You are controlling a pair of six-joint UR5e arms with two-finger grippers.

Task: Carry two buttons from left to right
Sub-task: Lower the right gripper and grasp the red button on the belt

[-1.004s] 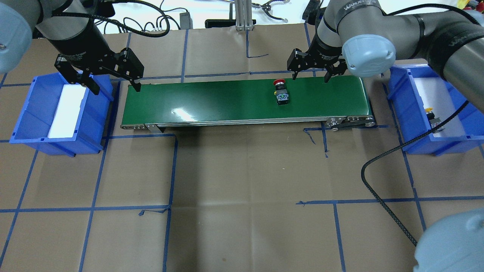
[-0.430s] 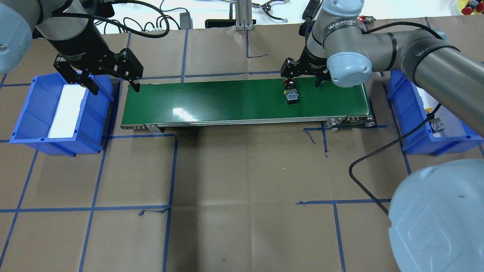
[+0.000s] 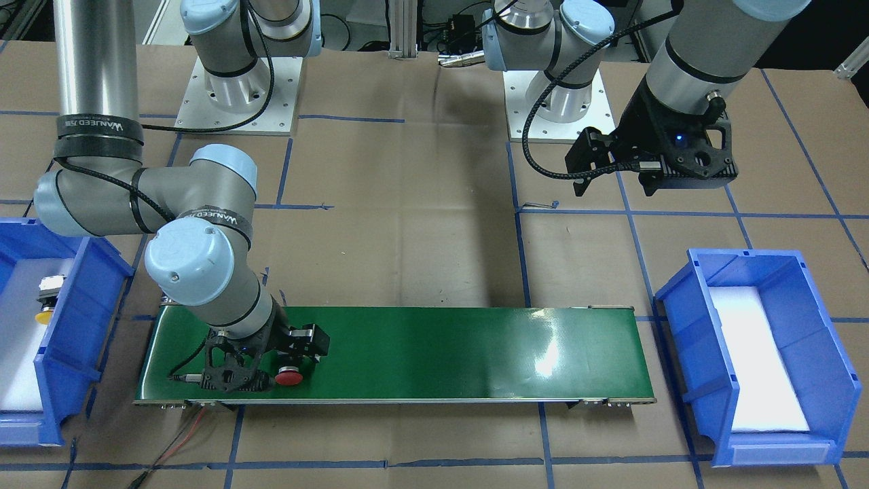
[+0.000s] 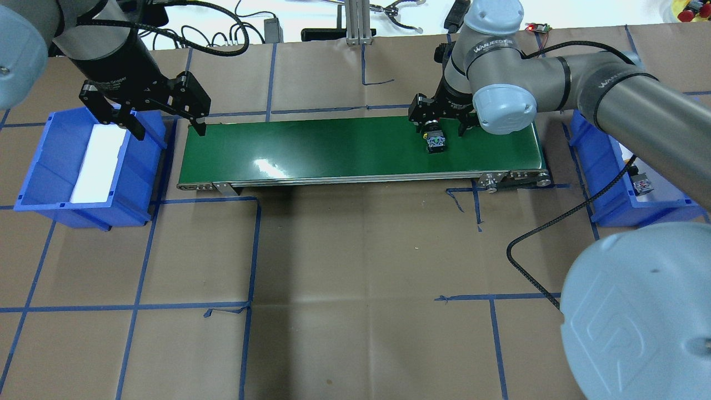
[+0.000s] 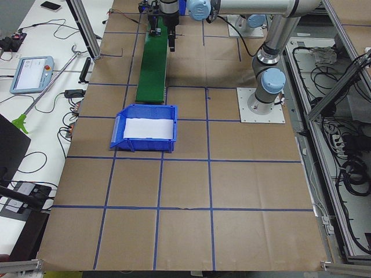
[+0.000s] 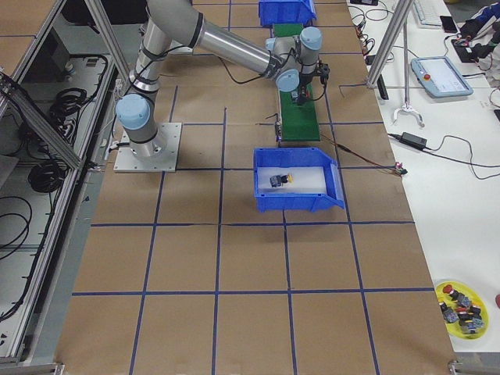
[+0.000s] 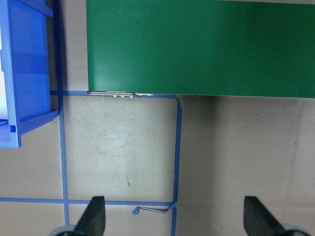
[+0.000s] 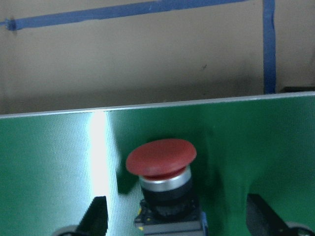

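Observation:
The red button [image 4: 434, 143] lies on the green conveyor belt [image 4: 333, 147] near its right end, with its cap pointing to the far edge. It shows close up in the right wrist view [image 8: 161, 157] and from the front [image 3: 289, 375]. My right gripper [image 4: 440, 132] is open and low over the belt, one finger on each side of the red button, not touching it [image 8: 178, 221]. The yellow button [image 3: 46, 300] lies in the right blue bin [image 3: 81, 326], also seen from the side [image 6: 280, 180]. My left gripper [image 4: 169, 130] is open and empty between the left bin and the belt's left end.
The left blue bin [image 4: 44, 161] holds only a white pad. The right bin [image 4: 605, 183] stands past the belt's right end. A black cable [image 4: 533, 244] loops over the table on the right. A yellow dish of spare parts [image 6: 461, 305] sits far off.
The red button has ridden rightward along the belt. My right gripper has moved left and down to straddle it. The left arm has not moved.

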